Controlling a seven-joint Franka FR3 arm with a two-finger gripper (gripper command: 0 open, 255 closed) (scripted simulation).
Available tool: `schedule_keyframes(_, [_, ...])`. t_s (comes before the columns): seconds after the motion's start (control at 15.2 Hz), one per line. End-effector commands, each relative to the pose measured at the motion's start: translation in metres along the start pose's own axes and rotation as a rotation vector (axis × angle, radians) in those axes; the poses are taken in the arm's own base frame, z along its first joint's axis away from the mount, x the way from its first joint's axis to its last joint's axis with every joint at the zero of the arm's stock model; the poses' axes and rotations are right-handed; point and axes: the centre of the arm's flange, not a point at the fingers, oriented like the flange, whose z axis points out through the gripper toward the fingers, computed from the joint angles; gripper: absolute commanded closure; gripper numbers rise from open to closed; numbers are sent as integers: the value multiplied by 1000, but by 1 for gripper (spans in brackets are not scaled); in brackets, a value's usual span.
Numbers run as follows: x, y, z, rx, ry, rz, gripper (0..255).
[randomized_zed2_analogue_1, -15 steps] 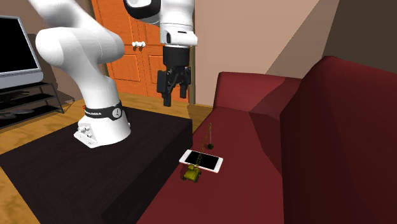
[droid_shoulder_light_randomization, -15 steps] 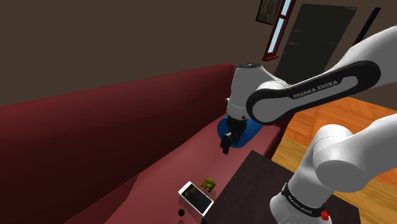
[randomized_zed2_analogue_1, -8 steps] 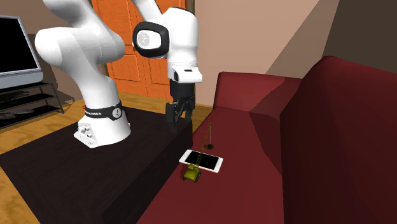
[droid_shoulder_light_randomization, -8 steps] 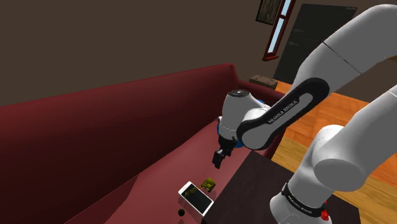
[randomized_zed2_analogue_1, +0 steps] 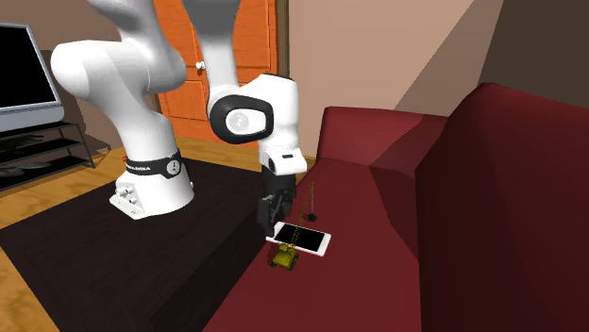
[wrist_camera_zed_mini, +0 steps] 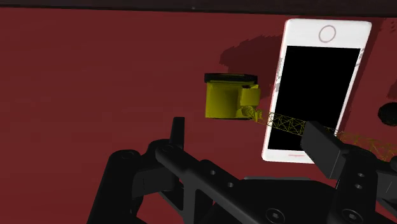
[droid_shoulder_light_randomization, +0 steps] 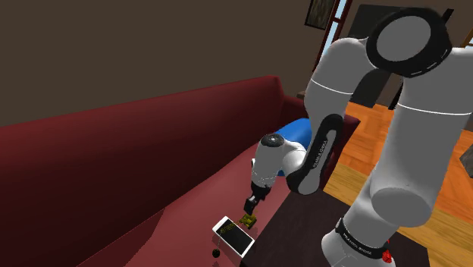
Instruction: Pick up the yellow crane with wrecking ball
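The yellow crane stands on the dark red sofa seat, and its thin lattice boom lies across a white phone with a black screen. Its small black wrecking ball rests beyond the phone. My gripper is open, its fingers apart, with nothing between them. It hovers just above and beside the crane's cab. From the shoulder view the gripper hangs right over the crane. In the second exterior view the gripper is close above the crane.
The phone lies at the seat's front edge beside the dark stand. The sofa back rises behind it. A blue cushion sits farther along the seat. A screen and an orange door stand across the room.
The arm has folded down and brought the open gripper from high above the seat to just above the crane. Crane, phone and ball have not moved.
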Motion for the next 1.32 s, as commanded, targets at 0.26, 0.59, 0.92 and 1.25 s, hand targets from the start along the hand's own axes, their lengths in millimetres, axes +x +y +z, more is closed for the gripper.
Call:
schedule_keyframes(0.26, [3,-9,57,-5,9,-12,0])
schedule_keyframes(0.59, [3,-11,81,-5,9,-12,0])
schedule_keyframes(0.92, [3,-11,81,-5,9,-12,255])
schedule_keyframes(1.25, [3,-11,81,-5,9,-12,255])
